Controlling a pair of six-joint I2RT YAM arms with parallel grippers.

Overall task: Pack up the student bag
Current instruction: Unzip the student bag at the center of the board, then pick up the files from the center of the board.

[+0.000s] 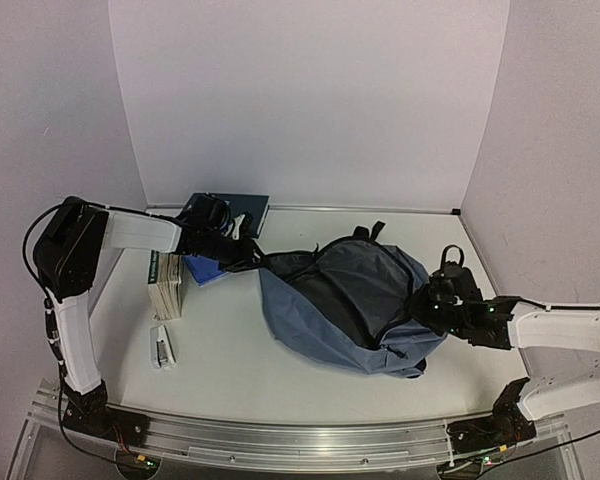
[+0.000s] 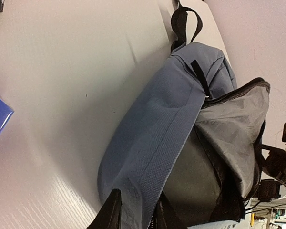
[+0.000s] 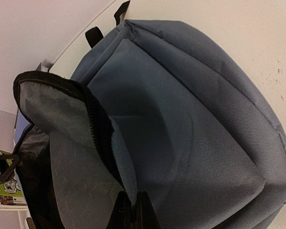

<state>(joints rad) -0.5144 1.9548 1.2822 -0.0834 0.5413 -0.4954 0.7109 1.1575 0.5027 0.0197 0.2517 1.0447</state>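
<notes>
The student bag (image 1: 350, 300) lies in the middle of the table, blue-grey, its main opening pulled wide and showing dark lining. My left gripper (image 1: 252, 258) is slightly open around the bag's left rim; in the left wrist view the blue fabric (image 2: 148, 157) runs between the fingers (image 2: 112, 214) of the gripper (image 2: 138, 217). My right gripper (image 1: 425, 305) is shut on the right rim of the opening; in the right wrist view (image 3: 132, 214) a thin fold of the bag (image 3: 190, 124) beside the black zipper is pinched between its fingers.
A stack of books (image 1: 167, 285) stands left of the bag, with a blue book (image 1: 205, 268) by it and a dark book (image 1: 242, 210) at the back wall. A small white object (image 1: 162, 348) lies near the left front. White walls enclose the table.
</notes>
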